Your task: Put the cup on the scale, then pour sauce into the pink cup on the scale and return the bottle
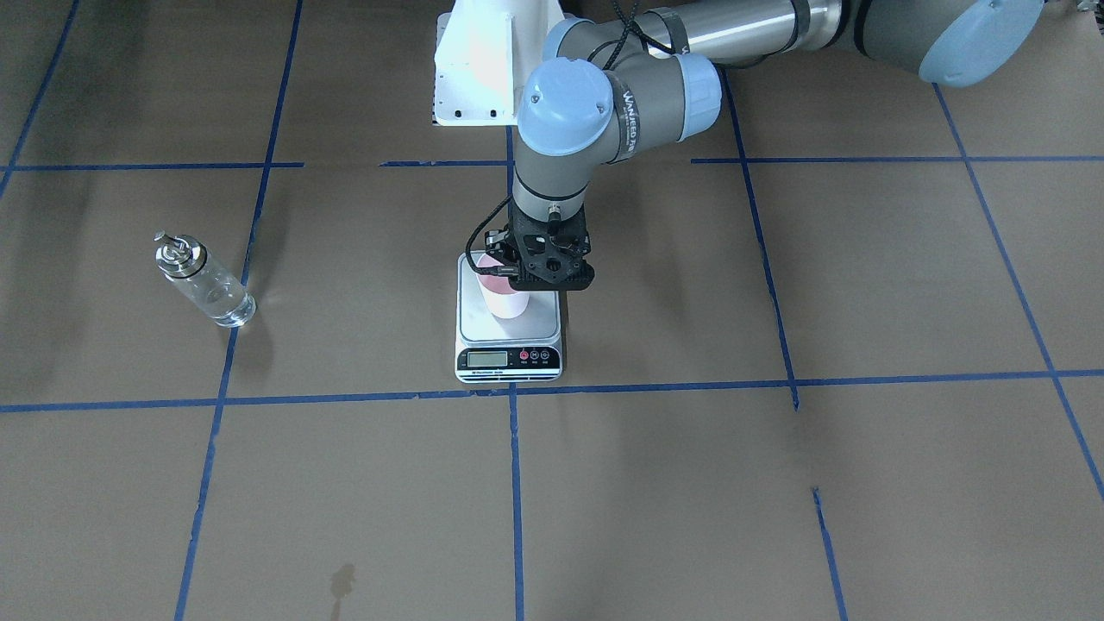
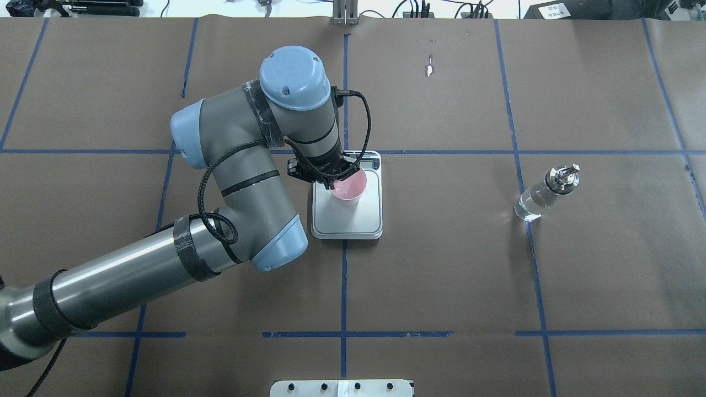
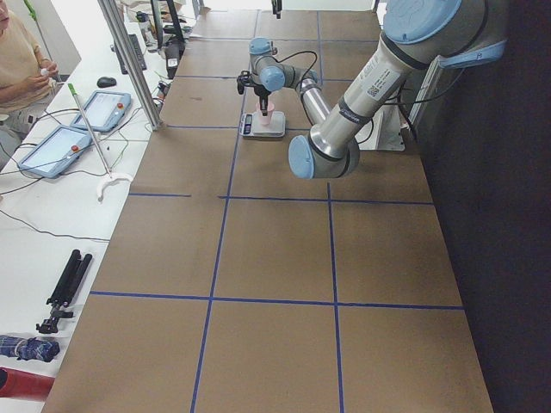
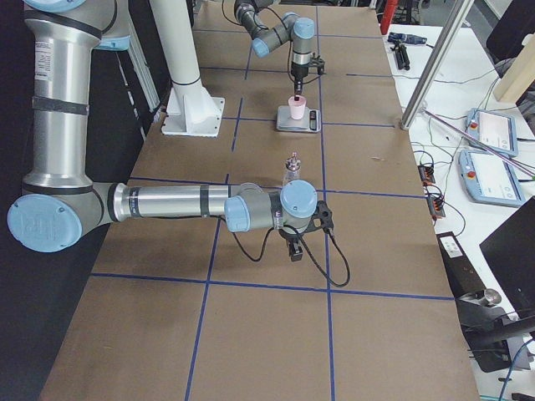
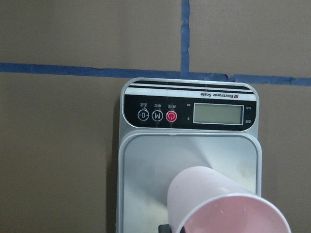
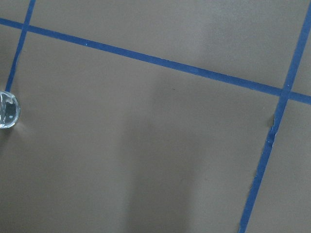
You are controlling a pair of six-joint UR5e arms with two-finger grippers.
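The left tool [image 1: 511, 272] hangs straight down over the scale [image 1: 483, 326]. Its fingers are at the rim of the pink cup [image 1: 507, 302], which stands directly beneath it on the platform. The tool pinches the rim.

The bottle [image 1: 207, 285] stands upright on the desk [image 1: 690, 483], well away from that tool and just beyond the right tool [image 4: 294, 246], whose opening I cannot tell.

The main risk is the lift-off. If a finger catches the thin paper wall, the light cup could tip or slide off the platform. Later, a badly aimed thin spout could wet the scale's buttons.
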